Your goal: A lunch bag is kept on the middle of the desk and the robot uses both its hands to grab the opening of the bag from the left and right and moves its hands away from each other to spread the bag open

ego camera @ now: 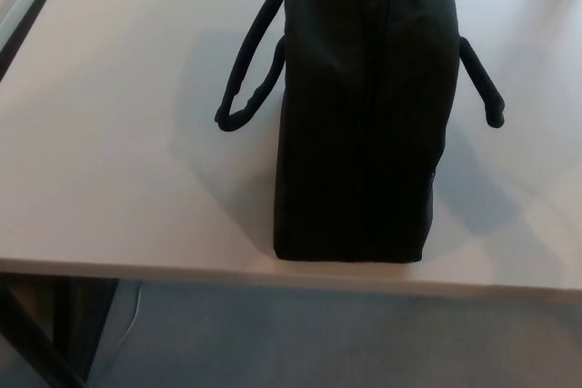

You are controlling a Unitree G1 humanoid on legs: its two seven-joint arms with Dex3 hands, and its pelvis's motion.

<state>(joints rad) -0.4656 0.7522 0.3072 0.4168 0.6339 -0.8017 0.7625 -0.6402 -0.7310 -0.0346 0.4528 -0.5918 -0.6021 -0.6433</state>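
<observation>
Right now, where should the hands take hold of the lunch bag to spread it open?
Best bet: the two top edges flanking the lunch bag's central seam, one hand from each side, because the seam runs front to back and gapes slightly at the far end.

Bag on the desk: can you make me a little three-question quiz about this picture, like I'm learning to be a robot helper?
1. True or false: a robot hand is holding the bag.
2. The slit along the bag's top is: A) spread wide B) almost closed, with a small gap at the far end C) hidden by a lid.
3. Fill in: a handle hangs out on each ____ of the bag, resting over the desk.

Key: 1 false, no hand shows. 2 B. 3 side.
</observation>
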